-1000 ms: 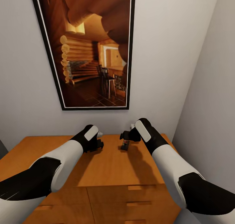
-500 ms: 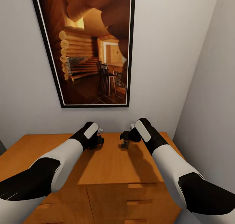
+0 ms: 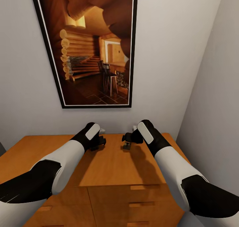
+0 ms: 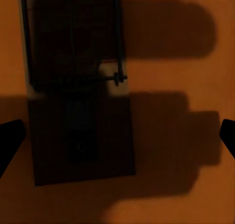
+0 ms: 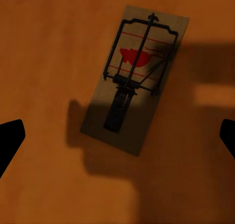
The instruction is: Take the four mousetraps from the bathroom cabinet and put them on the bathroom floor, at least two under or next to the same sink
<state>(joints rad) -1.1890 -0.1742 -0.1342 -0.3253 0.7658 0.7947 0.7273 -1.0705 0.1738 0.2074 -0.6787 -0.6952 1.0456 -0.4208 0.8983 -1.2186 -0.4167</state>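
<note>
Looks like pickup time: both end effectors, left (image 3: 99, 144) and right (image 3: 127, 141), hang spread wide over mousetraps (image 4: 78, 91) atop the cabinet (image 3: 113, 167), so next they drop and pinch.

Mousetraps (image 5: 134, 79) flat on cabinet (image 3: 113, 167)

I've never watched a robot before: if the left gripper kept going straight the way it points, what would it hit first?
Probably the mousetrap lying flat on the cabinet top; it sits off-centre between the open left gripper fingertips, so one finger might meet the wood instead.
</note>
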